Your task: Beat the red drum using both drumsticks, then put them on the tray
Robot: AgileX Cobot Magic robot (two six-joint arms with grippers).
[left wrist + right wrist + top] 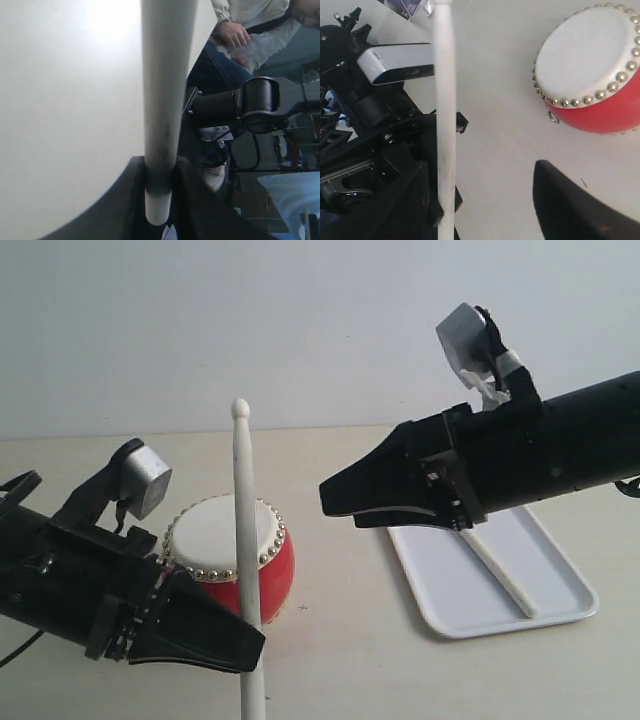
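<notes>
The red drum (278, 565) with its cream head stands on the table at left centre, and the right wrist view also shows the drum (590, 65). My left gripper (250, 645) is shut on one drumstick (243, 520), held upright in front of the drum with its rounded tip on top. In the left wrist view that drumstick (162, 100) is pinched between the jaws of the left gripper (160, 167). The other drumstick (500, 572) lies on the white tray (450, 590) at right. Just left of the tray, my right gripper (330, 498) hangs open, holding nothing.
The right wrist view shows the left arm's silver camera (395, 62) and the upright stick (445, 100) beside it. A seated person (240, 30) and a dark arm base (240, 102) appear beyond the table in the left wrist view.
</notes>
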